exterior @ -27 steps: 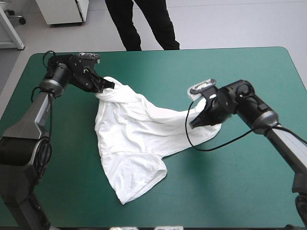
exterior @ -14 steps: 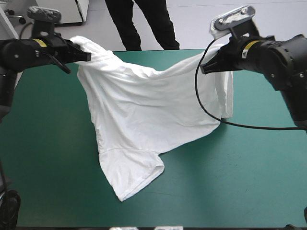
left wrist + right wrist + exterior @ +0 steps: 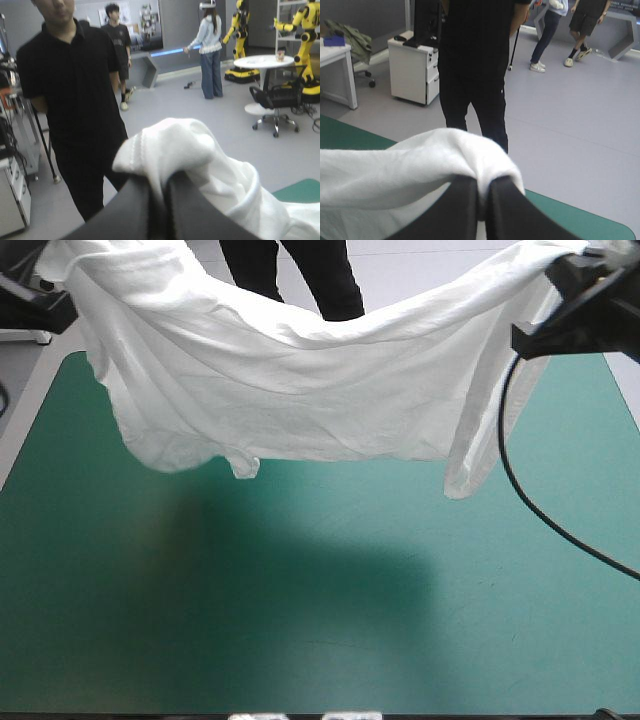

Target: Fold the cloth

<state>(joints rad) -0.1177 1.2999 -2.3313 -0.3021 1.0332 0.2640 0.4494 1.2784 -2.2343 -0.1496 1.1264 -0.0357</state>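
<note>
Stretched across the top of the high view, the T-shirt [image 3: 300, 380] hangs above the teal-green table [image 3: 320, 620], the left gripper [image 3: 159, 182] and right gripper [image 3: 482, 187] each clamped on its cloth.

T-shirt [image 3: 300, 390] up off teal-green table [image 3: 320, 640], stretched wide between left arm [image 3: 30, 305] and right arm [image 3: 585, 315]. Sags mid-span. Broad shadow on cover beneath.
</note>
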